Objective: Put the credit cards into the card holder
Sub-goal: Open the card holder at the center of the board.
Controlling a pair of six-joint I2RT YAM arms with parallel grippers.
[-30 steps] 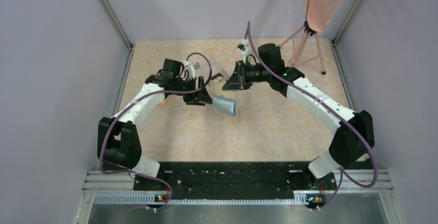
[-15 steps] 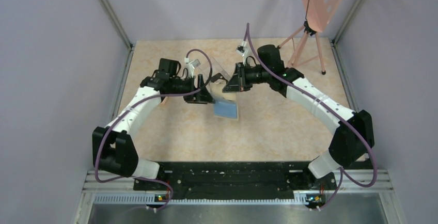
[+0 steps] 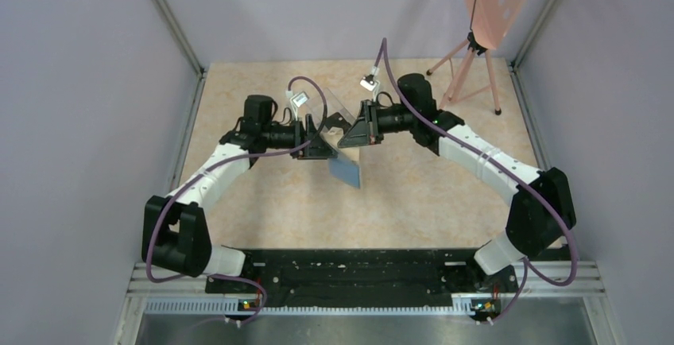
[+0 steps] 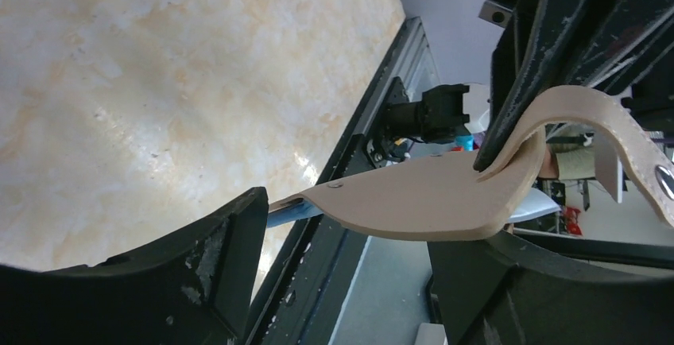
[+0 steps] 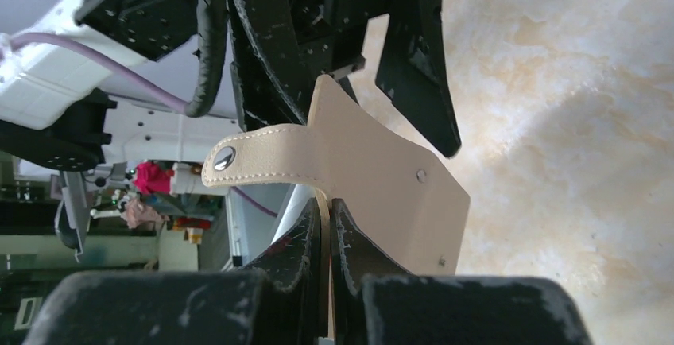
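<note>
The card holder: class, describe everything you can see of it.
The card holder is tan, leather-looking and stitched, with a snap strap and a grey-blue inside. It is held off the table, partly open and bent. The right gripper pinches one edge, and it lies between the fingers of the left gripper.

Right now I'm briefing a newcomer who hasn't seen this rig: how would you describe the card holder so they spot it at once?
Start from the marbled beige table and look just above its middle. The card holder is held up there, pinched by the right gripper. It is the tan fold with a snap strap and grey-blue inside, unlike the clear plastic box behind it.
</note>
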